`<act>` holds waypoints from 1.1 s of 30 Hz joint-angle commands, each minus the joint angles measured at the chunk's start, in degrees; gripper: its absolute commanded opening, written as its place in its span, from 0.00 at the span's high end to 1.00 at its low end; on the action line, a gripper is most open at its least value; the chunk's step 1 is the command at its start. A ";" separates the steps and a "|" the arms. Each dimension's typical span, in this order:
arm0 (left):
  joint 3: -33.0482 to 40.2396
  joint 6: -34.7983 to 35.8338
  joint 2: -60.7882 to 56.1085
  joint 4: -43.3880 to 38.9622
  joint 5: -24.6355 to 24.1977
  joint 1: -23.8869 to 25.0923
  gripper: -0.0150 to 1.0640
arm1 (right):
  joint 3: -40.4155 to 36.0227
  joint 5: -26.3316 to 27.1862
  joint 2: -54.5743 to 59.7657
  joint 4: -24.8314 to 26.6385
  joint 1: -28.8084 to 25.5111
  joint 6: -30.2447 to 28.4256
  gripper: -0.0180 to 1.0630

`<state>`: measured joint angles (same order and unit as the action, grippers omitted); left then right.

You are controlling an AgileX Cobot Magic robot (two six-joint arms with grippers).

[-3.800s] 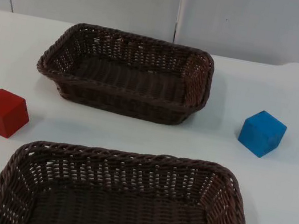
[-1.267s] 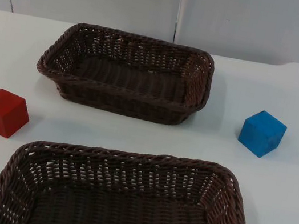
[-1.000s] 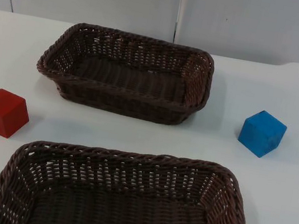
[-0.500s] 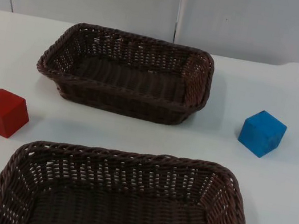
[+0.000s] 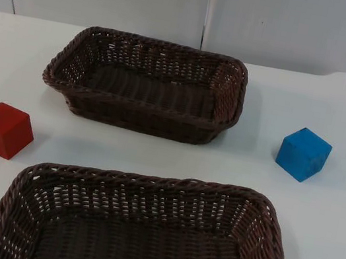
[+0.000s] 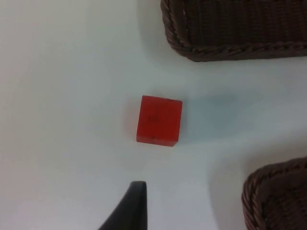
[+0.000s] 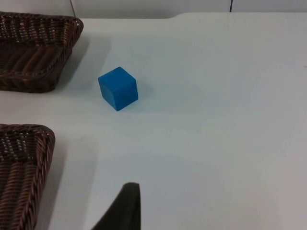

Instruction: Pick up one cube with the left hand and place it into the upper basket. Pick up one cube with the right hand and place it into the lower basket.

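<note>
A red cube (image 5: pixel 4 130) sits on the white table at the left, between the two brown wicker baskets. A blue cube (image 5: pixel 302 154) sits at the right. The upper basket (image 5: pixel 151 45) stands at the back and holds nothing; the lower basket (image 5: pixel 150 180) at the front is likewise bare inside. My left gripper (image 6: pixel 129 211) hangs above the table a short way from the red cube (image 6: pixel 159 120), not touching it. My right gripper (image 7: pixel 122 208) hovers well short of the blue cube (image 7: pixel 118 88).
Basket corners (image 6: pixel 230 50) (image 6: pixel 278 191) flank the red cube on two sides. Beside the blue cube lie the upper basket's end (image 7: pixel 38 48) and the lower basket's corner (image 7: pixel 24 158). The grey partition wall (image 5: pixel 208 8) closes the table's far edge.
</note>
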<state>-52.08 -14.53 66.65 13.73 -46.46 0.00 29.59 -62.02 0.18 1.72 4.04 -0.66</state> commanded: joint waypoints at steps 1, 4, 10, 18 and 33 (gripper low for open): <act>-1.03 -0.54 3.18 0.62 1.95 0.00 0.01 | -0.02 0.29 -0.18 0.03 -0.31 0.15 0.01; -1.35 -0.68 6.43 0.74 3.46 0.00 0.01 | -0.02 0.29 -0.18 0.03 -0.31 0.15 0.01; -1.35 -2.11 11.82 0.29 6.96 0.00 0.01 | -0.02 0.29 -0.18 0.03 -0.31 0.15 0.01; -1.35 -3.02 17.78 0.17 11.79 0.00 0.01 | -0.02 0.29 -0.18 0.03 -0.31 0.15 0.01; -4.87 -5.30 29.57 2.04 16.33 0.00 0.01 | -0.02 0.29 -0.18 0.03 -0.31 0.15 0.01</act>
<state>-56.36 -19.34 95.50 15.22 -31.09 0.00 29.59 -62.02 0.18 1.72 4.04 -0.66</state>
